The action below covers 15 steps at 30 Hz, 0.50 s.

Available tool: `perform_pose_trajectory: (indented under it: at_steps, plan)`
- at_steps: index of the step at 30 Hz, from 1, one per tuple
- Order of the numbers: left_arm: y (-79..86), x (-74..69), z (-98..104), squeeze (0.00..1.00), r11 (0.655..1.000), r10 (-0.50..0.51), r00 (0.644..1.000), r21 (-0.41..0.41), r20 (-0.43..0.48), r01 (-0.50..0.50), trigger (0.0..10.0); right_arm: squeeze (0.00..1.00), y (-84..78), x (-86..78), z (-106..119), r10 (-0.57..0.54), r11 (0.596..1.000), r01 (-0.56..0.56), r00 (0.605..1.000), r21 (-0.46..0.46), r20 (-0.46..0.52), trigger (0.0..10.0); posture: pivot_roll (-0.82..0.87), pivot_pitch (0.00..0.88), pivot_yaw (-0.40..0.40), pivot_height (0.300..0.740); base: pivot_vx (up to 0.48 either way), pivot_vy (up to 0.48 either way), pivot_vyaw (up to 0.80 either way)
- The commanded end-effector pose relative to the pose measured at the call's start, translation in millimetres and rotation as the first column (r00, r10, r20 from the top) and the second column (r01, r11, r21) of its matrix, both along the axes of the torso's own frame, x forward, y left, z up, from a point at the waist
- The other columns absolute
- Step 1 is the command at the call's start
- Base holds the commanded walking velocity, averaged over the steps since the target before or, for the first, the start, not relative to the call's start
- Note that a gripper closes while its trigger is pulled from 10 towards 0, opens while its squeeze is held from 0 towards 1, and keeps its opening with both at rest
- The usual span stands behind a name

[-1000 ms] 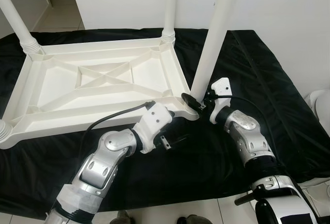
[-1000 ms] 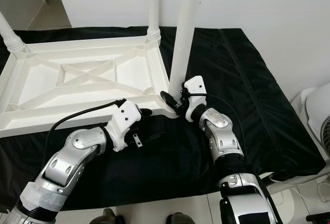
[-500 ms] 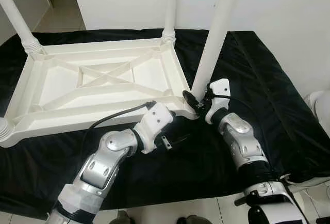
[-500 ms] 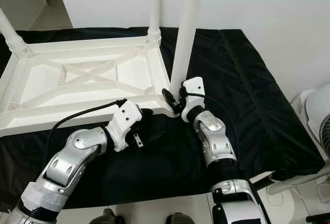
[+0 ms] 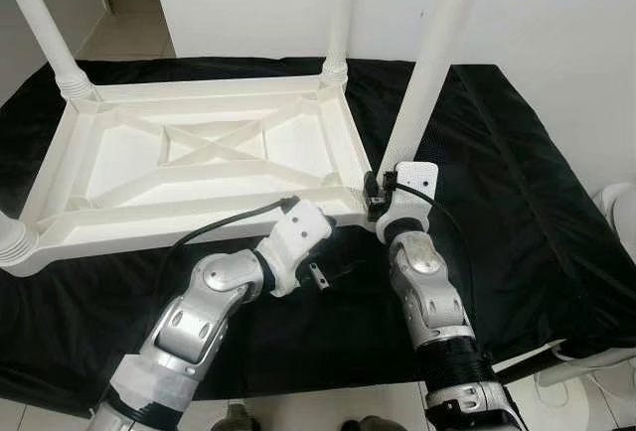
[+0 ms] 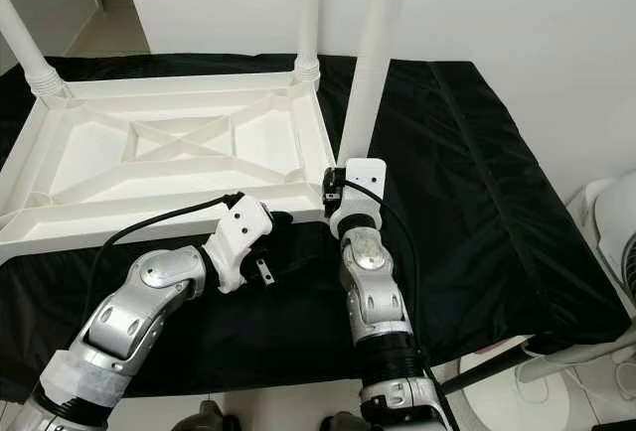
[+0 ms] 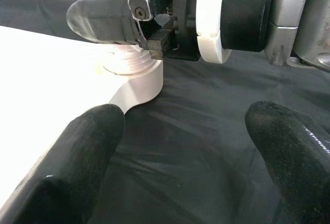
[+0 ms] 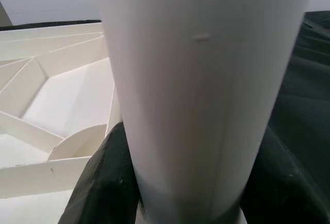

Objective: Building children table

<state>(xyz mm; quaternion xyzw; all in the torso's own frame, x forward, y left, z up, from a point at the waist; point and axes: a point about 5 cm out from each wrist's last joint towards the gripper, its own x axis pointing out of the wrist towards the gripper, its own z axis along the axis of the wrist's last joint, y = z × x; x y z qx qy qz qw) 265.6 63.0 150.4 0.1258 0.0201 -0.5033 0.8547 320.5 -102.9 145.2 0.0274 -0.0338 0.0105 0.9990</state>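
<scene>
The right gripper [image 5: 376, 196] clasped the base of a white table leg [image 5: 429, 66] at the near corner of the upturned tabletop [image 5: 199, 158] on black cloth [image 5: 517, 173], while the left gripper [image 5: 328, 274] hovered spread wide and empty beside it.

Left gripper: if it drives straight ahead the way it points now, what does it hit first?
Probably the right gripper, clamped on the leg at the table corner socket. The left gripper is open over black cloth, aimed at that corner; depth is unclear.
</scene>
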Motion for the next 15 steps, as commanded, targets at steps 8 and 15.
perform_pose_trajectory:
  at_steps: [8, 15]
  plan:
    - [0.3, 0.2, -2, 0.0, 1.0, 0.024, 1.0, 0.008, 0.012, -0.024, 10.0, 1.0, -3.7, -5.8, -2, 0.0, 0.999, 0.0, 1.0, 0.042, -0.007, 10.0, -0.07, 0.021, -0.003, 0.74, 0.0, 0.0, 0.0]
    - [-0.7, 0.2, -2, 0.0, 1.0, 0.023, 1.0, 0.007, 0.011, -0.023, 10.0, 0.0, -36.8, 3.0, 10, 0.199, 0.98, -0.198, 0.979, -0.029, 0.04, 10.0, -0.08, 0.026, 0.002, 0.74, 0.0, 0.0, 0.0]
